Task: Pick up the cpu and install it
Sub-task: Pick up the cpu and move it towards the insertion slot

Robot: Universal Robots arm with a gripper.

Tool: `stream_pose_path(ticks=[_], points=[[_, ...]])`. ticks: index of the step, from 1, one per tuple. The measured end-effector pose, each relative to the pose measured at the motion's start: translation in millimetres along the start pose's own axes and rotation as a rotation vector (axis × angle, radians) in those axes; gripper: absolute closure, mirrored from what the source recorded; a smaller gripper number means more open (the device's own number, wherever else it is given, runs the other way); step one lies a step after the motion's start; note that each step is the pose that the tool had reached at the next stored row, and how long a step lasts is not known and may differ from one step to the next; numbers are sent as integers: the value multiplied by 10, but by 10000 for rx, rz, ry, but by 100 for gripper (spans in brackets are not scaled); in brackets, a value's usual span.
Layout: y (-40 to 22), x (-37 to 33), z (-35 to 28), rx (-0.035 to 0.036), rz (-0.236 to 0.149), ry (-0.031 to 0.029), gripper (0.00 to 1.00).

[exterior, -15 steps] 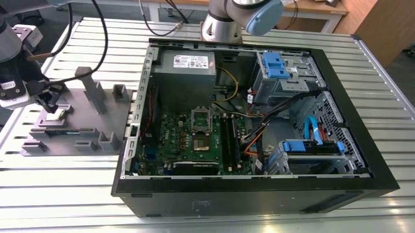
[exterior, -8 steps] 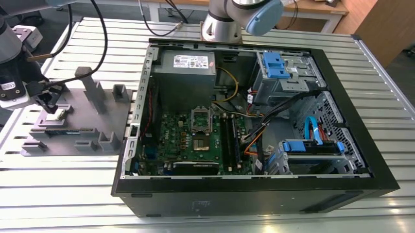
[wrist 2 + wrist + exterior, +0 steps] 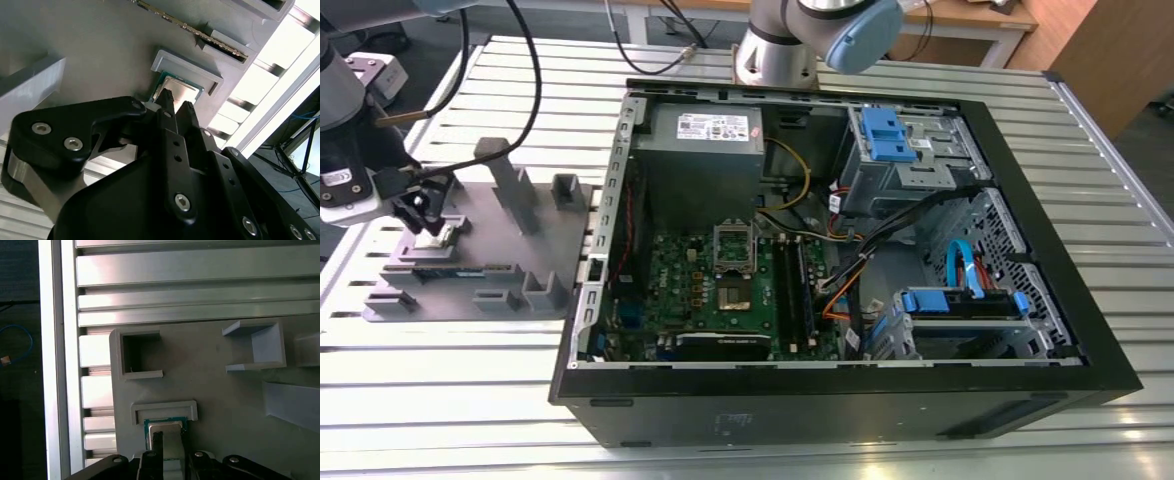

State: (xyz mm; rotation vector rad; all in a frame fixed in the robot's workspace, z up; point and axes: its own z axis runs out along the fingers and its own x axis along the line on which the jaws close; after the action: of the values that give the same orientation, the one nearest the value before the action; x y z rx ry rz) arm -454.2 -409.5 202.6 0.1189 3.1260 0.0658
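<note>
- The gripper [image 3: 177, 104] sits low over the cpu [image 3: 181, 89], its tip at the chip's near edge. It is not closed on the chip, merely poised over it.
- The cpu lies flat, silver top up, in a shallow grey pocket [image 3: 187, 64] that is walled by two facing brackets. Nothing else is in the pocket.
- The risk here, as I judge it: the gripper looks set toward one edge rather than the middle. A lift could tip the chip, catch it on the pocket's wall and let it slide or drop.
- The pocket belongs to a grey fixture plate [image 3: 225, 405] resting on the slatted metal table [image 3: 175, 270]. The square holder [image 3: 115, 355] just beside the pocket shows nothing inside, and neither does a three-sided holder [image 3: 280, 345] near it.
- A long slot holder further along the plate carries the memory stick [image 3: 192, 31], seated in its groove.
- Well apart, toward the exterior view's right, stands the open computer case [image 3: 854, 400]. It holds the motherboard [image 3: 694, 290], a power supply [image 3: 707, 130], blue drive bays [image 3: 887, 135] and loose cables [image 3: 854, 260].
- The socket [image 3: 738, 295] sits deep on that board with cables close by — a chip held askew could, I think, foul the case wall, or land crooked and harm the contacts.
</note>
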Motion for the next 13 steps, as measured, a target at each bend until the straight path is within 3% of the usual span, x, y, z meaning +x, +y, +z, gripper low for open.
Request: stream_pose_path(ticks=[1,3,4,8,13], points=[[0,0,0,0,0,0,77],[0,0,1,0,0,0,65],[0,0,1,0,0,0,65],[0,0,2,0,0,-1,42],[0,0,2,0,0,-1,35]])
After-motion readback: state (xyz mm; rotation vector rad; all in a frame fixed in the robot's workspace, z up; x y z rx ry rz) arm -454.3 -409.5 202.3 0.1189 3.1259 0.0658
